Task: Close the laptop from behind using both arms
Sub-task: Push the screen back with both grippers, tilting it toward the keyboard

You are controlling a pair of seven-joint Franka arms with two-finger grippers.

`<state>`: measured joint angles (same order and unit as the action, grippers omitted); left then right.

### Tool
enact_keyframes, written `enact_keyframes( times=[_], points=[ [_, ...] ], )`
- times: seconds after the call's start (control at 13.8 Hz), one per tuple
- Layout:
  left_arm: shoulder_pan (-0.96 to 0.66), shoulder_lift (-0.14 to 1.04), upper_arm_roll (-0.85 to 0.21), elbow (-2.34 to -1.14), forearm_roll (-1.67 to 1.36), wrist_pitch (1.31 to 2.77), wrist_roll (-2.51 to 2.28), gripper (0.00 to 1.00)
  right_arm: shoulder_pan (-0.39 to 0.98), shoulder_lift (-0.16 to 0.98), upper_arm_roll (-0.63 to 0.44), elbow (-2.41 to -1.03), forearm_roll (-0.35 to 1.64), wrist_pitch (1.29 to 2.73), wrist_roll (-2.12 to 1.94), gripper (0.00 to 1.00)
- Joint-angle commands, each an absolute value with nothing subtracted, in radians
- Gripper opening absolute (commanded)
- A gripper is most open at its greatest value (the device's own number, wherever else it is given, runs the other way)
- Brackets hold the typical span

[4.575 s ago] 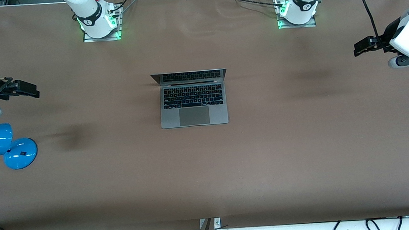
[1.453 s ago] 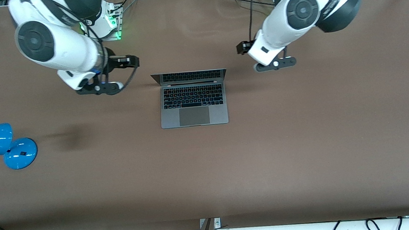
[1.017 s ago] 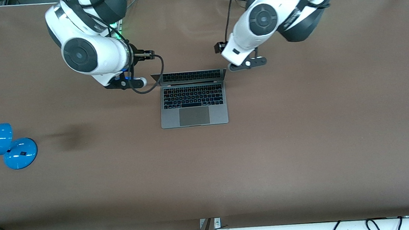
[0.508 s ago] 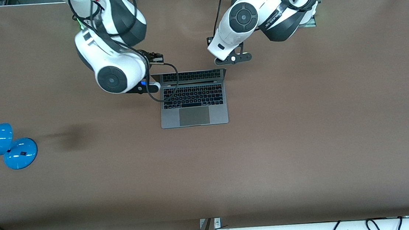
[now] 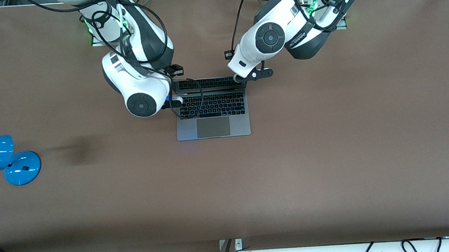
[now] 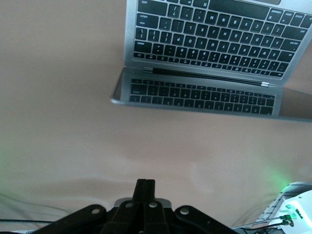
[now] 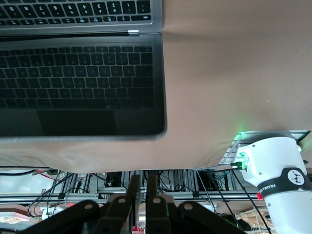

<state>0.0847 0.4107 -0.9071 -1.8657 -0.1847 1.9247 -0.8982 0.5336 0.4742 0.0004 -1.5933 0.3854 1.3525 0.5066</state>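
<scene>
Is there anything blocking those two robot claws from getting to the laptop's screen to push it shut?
Nothing visible does. The left gripper and right gripper hang just past the open laptop, with only bare table near it.

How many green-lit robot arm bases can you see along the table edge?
2. The right arm's green-lit base sits toward that arm's end of the table; the left arm's green-lit base toward the other end. Both are partly hidden by the arms.

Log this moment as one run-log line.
laptop: open, lid upright | left gripper: shut, over the table by the lid's top edge | right gripper: nearly shut, at the lid's other corner | lid contact: none seen
</scene>
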Motion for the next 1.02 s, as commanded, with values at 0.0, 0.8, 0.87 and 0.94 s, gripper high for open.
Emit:
enact_keyframes(
  times=[0.0,0.8,0.87,0.94],
  points=[
    [0.068,0.449,-0.899,-1.852,-0.166,1.956,-0.908,0.0,0.535,0.489,-0.005,-1.58,0.406,1.358,0.494,0.04],
    [0.011,0.603,-0.829,-1.715,0.012,1.957,-0.93,0.0,0.514,0.506,-0.008,-1.531,0.402,1.434,0.448,0.0],
    [-0.023,0.609,-0.795,-1.698,0.011,1.957,-0.93,0.0,0.512,0.511,-0.009,-1.523,0.402,1.442,0.448,0.0],
    [-0.056,0.62,-0.76,-1.677,0.011,1.957,-0.93,0.0,0.512,0.511,-0.011,-1.519,0.4,1.469,0.442,0.0]
  ],
)
